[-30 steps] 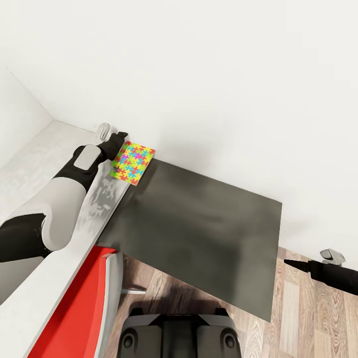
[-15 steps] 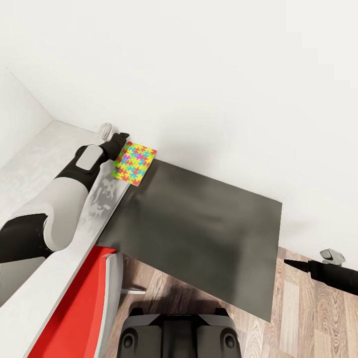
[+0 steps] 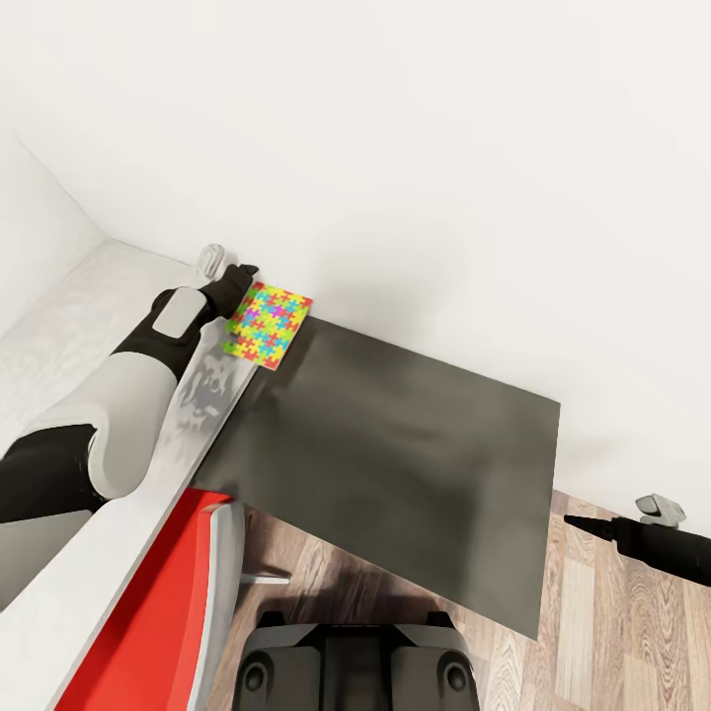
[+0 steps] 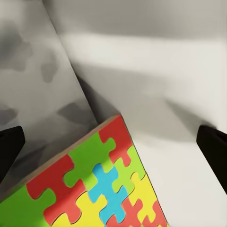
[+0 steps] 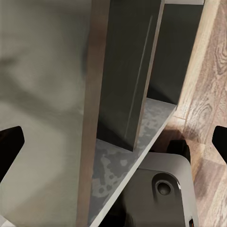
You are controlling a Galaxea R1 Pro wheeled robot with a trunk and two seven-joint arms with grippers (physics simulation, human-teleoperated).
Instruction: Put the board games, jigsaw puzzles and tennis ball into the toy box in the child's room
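A jigsaw puzzle (image 3: 267, 324) of yellow, pink, blue and green pieces lies flat at the table's (image 3: 89, 316) end, close to the white wall. My left gripper (image 3: 240, 277) hovers at the puzzle's far left corner. In the left wrist view it is open (image 4: 111, 142), its dark fingertips (image 4: 9, 146) standing wide on either side of the puzzle's corner (image 4: 99, 184), with nothing held. My right gripper (image 3: 585, 524) hangs low over the wood floor beside the table's dark side panel (image 3: 395, 454). The right wrist view shows it open (image 5: 115, 141) and empty.
A red chair (image 3: 168, 612) stands against the table's near edge, just left of my base (image 3: 355, 662). The white wall runs close behind the puzzle. Wood-plank floor (image 3: 612, 632) lies to the right of the side panel.
My left arm has moved slightly to the right at the puzzle's far corner. The puzzle has slid slightly to the right, and the right arm looks unchanged.
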